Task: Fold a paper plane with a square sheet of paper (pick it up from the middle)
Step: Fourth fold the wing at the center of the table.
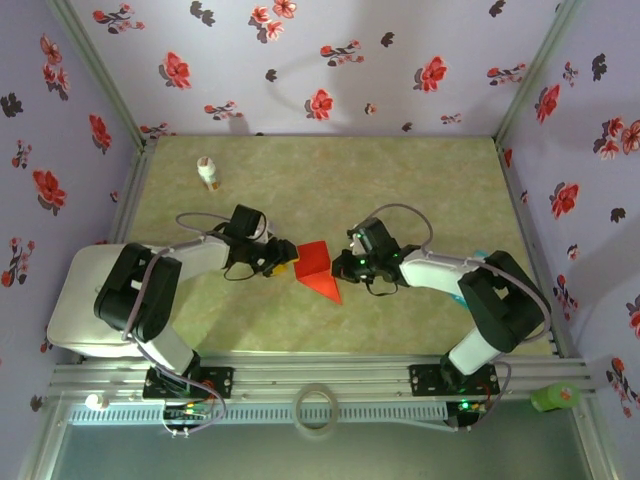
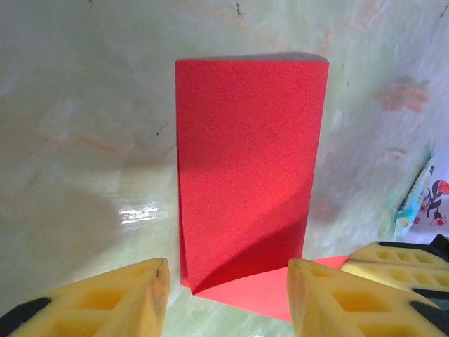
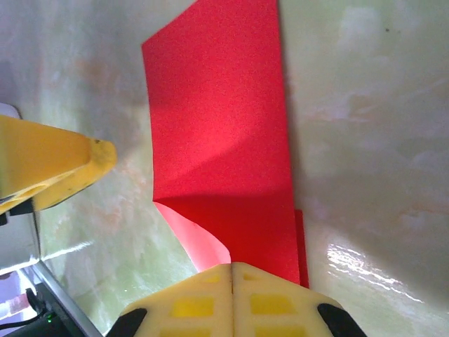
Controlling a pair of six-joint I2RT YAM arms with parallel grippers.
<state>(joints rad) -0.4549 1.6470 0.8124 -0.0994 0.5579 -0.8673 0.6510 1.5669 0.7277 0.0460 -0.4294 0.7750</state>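
Yellow fingers [image 2: 105, 302] of the left gripper [image 2: 228, 284] are seen closest, at the bottom of the left wrist view. They are held apart, with a wide gap between them, and nothing is squeezed by them. Just past the gap, the square sheet of paper [image 2: 245, 175] is found. It is bright red and it is bent. One part is stood up like a little wall, and a smaller flap is laid flat on the table [image 2: 84, 140], close beside the right-hand finger.

From above, the red paper is seen in the middle of the green table, between the two grippers. A pointed corner is turned toward the near edge.

On the right side, the right gripper [image 3: 233, 270] is pressed shut. The near edge of the paper is run in under its tips, so the paper is judged to be pinched there. The raised part is likely held up by that pinch.

A pointed nose and a bend in half are judged to be made. No slim dart shape is seen, and no sharp centre crease can be made out. The bend is not yet pressed flat. The nose is already folded but wings must be made, so part of the work is judged to be left.
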